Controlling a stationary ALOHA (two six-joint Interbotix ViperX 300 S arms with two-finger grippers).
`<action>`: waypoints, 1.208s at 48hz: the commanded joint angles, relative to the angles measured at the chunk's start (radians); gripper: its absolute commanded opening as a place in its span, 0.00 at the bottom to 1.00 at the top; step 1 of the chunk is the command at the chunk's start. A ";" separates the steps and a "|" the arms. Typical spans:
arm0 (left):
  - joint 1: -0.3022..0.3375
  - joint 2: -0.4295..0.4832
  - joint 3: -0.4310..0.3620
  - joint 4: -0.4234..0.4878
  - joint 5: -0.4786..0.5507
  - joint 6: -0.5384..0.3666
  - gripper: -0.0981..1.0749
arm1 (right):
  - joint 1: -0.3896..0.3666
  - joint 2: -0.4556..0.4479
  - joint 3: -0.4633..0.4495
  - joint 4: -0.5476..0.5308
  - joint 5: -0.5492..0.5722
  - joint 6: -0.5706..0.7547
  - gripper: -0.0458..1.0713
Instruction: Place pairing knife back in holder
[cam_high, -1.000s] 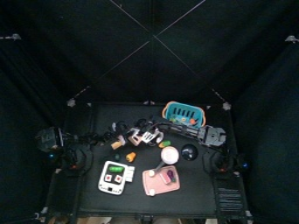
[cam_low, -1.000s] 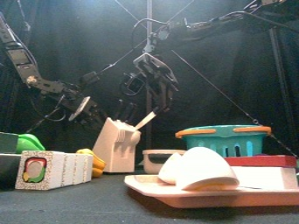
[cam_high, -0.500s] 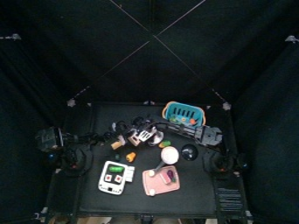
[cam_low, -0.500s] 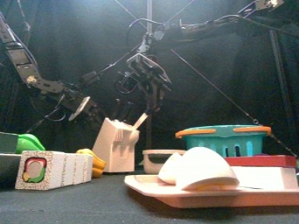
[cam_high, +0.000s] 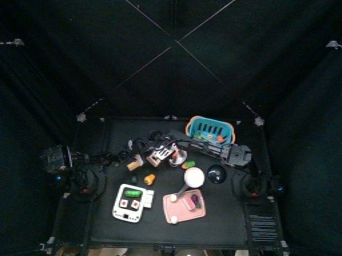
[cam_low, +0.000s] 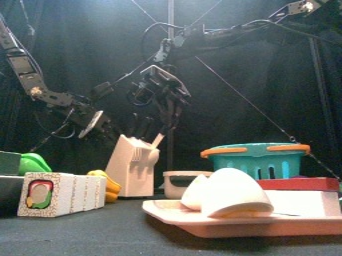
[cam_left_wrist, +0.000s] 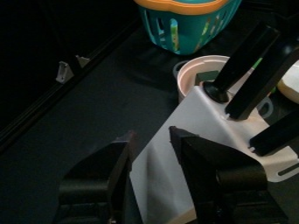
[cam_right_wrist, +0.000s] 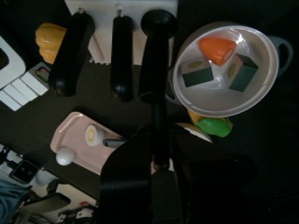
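The white knife block (cam_low: 131, 168) stands left of the table's middle, with black handles in its slots (cam_left_wrist: 251, 61). My right gripper (cam_low: 158, 88) hangs just above the block. In the right wrist view it (cam_right_wrist: 152, 162) is shut on the long black paring knife (cam_right_wrist: 158, 52), which reaches to the block's end slot next to two other handles. A pale slim piece (cam_low: 155, 140) sticks up from the block's top. My left gripper (cam_low: 88, 122) hovers up and left of the block, open and empty; the block (cam_left_wrist: 193, 131) shows between its jaws.
A teal basket (cam_low: 254, 160) stands at the back right. A pink tray (cam_low: 254, 218) with a white mound is at the front right, and a white box (cam_low: 60, 193) at the front left. A bowl of toy food (cam_right_wrist: 222, 61) sits beside the block.
My right gripper has moved a little to the left over the block. The pale piece above the block now shows shorter. The left arm has not moved.
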 joint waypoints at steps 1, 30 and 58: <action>-0.003 -0.002 -0.012 0.002 -0.008 -0.002 0.75 | -0.009 -0.028 -0.035 0.003 -0.021 -0.002 0.50; -0.003 -0.003 -0.011 0.002 -0.008 -0.002 0.75 | -0.006 -0.037 -0.025 -0.028 0.000 -0.002 0.76; -0.005 -0.029 0.000 0.009 -0.017 0.000 0.75 | 0.029 -0.144 0.084 -0.106 0.003 0.006 0.76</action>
